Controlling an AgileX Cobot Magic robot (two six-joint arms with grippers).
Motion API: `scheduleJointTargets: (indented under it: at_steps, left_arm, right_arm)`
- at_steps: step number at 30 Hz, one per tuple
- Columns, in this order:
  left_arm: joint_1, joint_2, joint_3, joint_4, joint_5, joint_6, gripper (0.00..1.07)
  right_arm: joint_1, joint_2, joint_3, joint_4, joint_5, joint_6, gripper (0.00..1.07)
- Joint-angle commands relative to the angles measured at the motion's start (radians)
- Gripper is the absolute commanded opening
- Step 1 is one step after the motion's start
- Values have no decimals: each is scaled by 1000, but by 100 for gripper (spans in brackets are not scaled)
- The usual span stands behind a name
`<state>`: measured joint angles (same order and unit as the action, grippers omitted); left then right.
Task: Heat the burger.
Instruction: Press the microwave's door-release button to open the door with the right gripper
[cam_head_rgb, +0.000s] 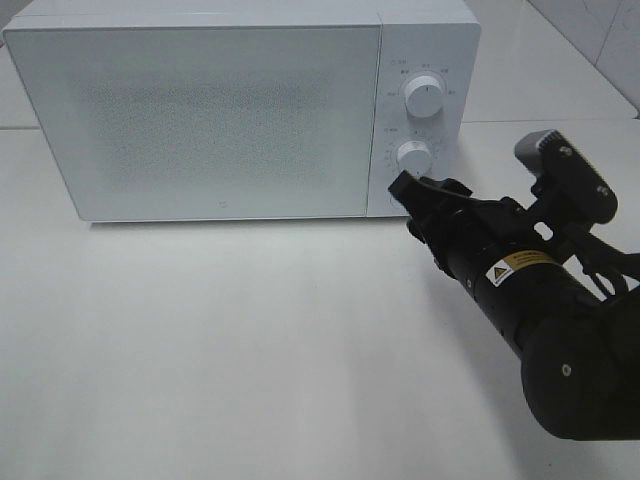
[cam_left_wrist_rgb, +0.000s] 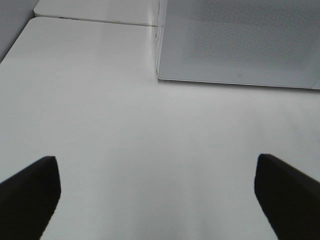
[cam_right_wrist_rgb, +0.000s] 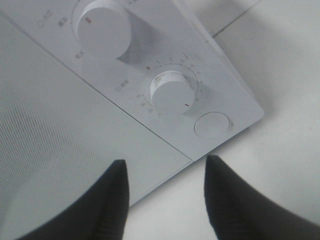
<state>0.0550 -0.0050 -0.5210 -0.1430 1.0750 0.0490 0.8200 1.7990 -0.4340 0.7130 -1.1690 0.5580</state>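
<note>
- From the high camera: no burger anywhere in sight. The desk (cam_head_rgb: 250, 340) is bare in front of the white microwave (cam_head_rgb: 200, 110), and its frosted door (cam_head_rgb: 190, 120) is closed. My guess is that the burger sits inside, but nothing shows through.
- I'd expect a burger to be light and soft, with stacked layers that slide and a bun that dents. It would be best taken low across the bun's sides with a gentle squeeze, or carried on whatever it rests on.
- The right claw (cam_head_rgb: 420, 190) reaches in at the control panel, just under the lower dial (cam_head_rgb: 413, 157). I can't tell from here whether it touches.
- From the left wrist: the left claw (cam_left_wrist_rgb: 155, 165) is spread as wide as it goes, with one finger at each edge of the picture. It hangs over bare desk in front of the microwave's corner, empty and touching nothing.
- From the right wrist: the right claw's fingers (cam_right_wrist_rgb: 115, 200) stand partly apart with nothing between them. They face the panel's corner near the lower dial and the round button (cam_right_wrist_rgb: 212, 124), and look clear of both.
</note>
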Motion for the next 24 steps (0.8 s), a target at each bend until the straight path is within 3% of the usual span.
scheduleJointTargets:
  at_steps: [1,4,10,24]
  left_arm:
    - [4,-15,4,0,-3,-1,98]
    - [4,-15,4,0,-3,-1,98]
    - [4,-15,4,0,-3,-1,98]
    - [4,-8,4,0,-3,-1,98]
  right_arm:
    - [0,-1,-8,0,0,331,27]
    - [0,-1,-8,4,0,566,15]
    - [0,-1,-10,28,5,723,1]
    - [-24,85,-41,116,0,733,0]
